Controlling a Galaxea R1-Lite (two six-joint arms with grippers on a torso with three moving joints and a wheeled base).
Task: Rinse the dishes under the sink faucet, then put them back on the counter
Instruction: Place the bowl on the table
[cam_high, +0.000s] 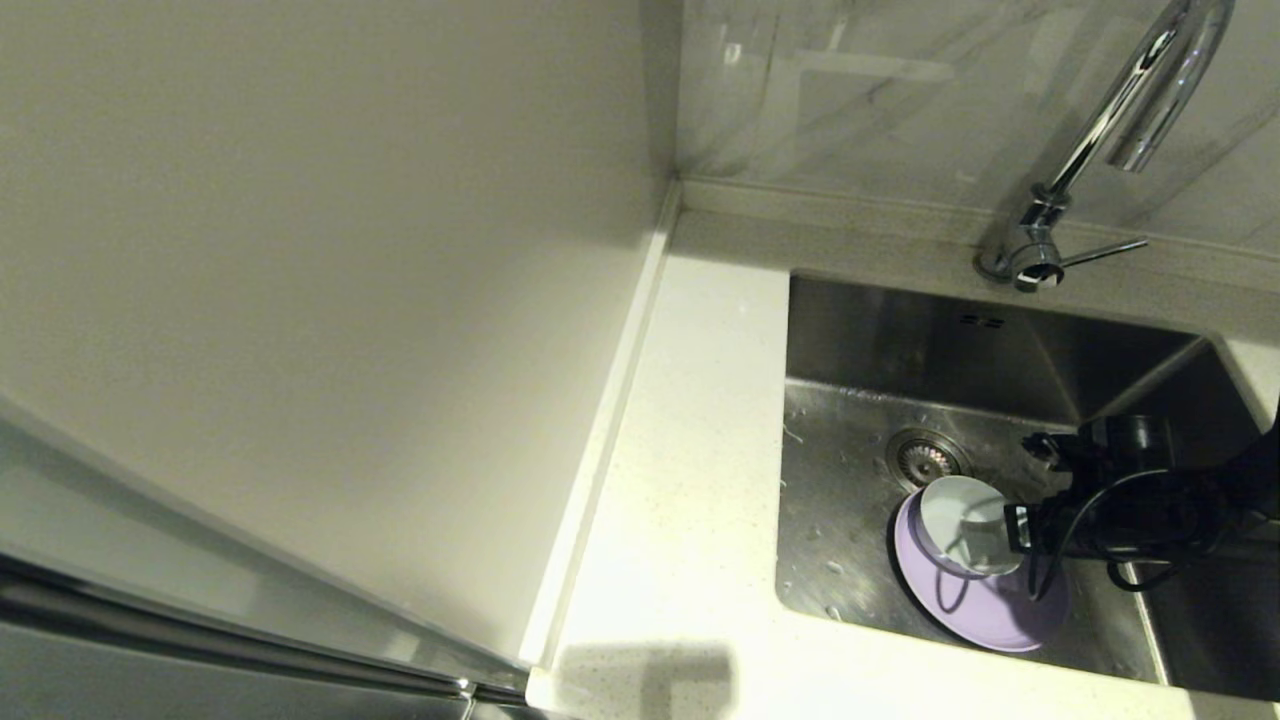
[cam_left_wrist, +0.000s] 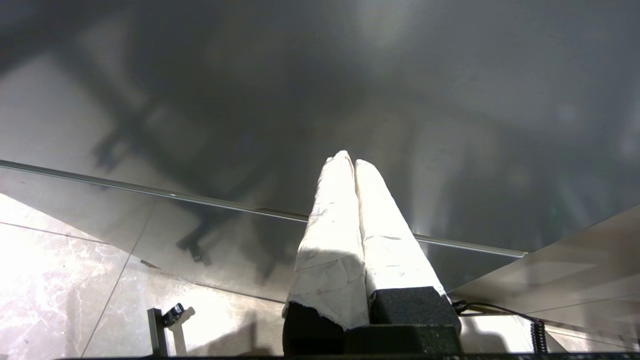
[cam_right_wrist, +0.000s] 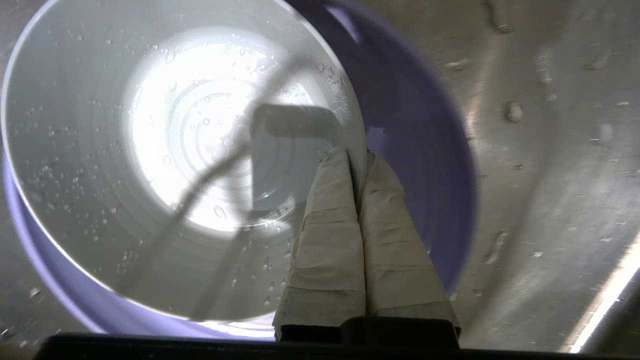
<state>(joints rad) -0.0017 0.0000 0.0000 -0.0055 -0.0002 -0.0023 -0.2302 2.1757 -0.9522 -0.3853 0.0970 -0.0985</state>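
Note:
In the sink (cam_high: 850, 540) a lilac plate (cam_high: 985, 610) lies on the steel floor near the round drain (cam_high: 927, 457). A small pale blue-green bowl (cam_high: 960, 515) sits on the plate, wet with droplets inside. My right gripper (cam_high: 1015, 528) reaches in from the right and is shut on the bowl's rim. In the right wrist view the gripper (cam_right_wrist: 356, 152) has one taped finger inside the bowl (cam_right_wrist: 150, 150) and one outside, over the plate (cam_right_wrist: 425, 150). The left gripper (cam_left_wrist: 350, 159) is shut on nothing, away from the sink. The faucet (cam_high: 1100, 130) arches above the sink's back edge.
White speckled counter (cam_high: 690, 480) runs along the sink's left side and front. A cream wall panel (cam_high: 300, 300) stands to the left behind a low raised strip. The faucet's thin lever (cam_high: 1105, 252) points right. Water drops dot the sink floor (cam_right_wrist: 550, 175).

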